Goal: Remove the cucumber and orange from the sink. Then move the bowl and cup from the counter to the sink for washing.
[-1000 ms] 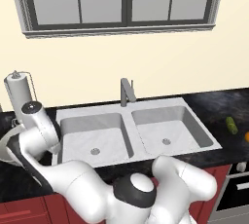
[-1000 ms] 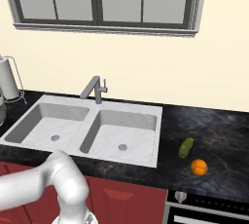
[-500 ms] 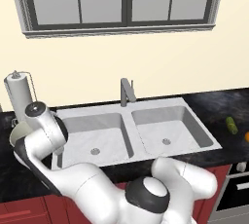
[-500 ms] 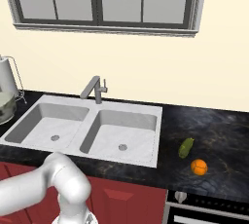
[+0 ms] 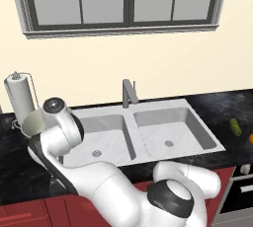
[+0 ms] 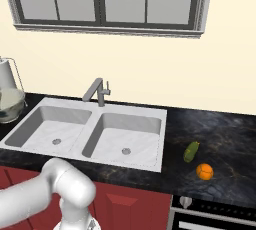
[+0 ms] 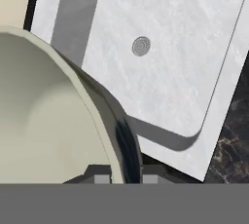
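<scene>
My gripper is shut on the rim of the pale greenish-beige bowl, one fingertip inside the wall and one outside. In the hand view the bowl hangs above the left edge of the sink, with a basin drain beyond it. The bowl sits at the counter's left end beside my arm, and shows as well at the left edge of the right base view. The cucumber and orange lie on the black counter right of the sink. The cup is out of view.
A paper towel roll on its wire holder stands just behind the bowl. The grey faucet rises behind the divider between the two basins. An oven front sits below the counter at the right.
My arm's upper joint has swung a little to the right, toward the left basin, and the bowl has come with it.
</scene>
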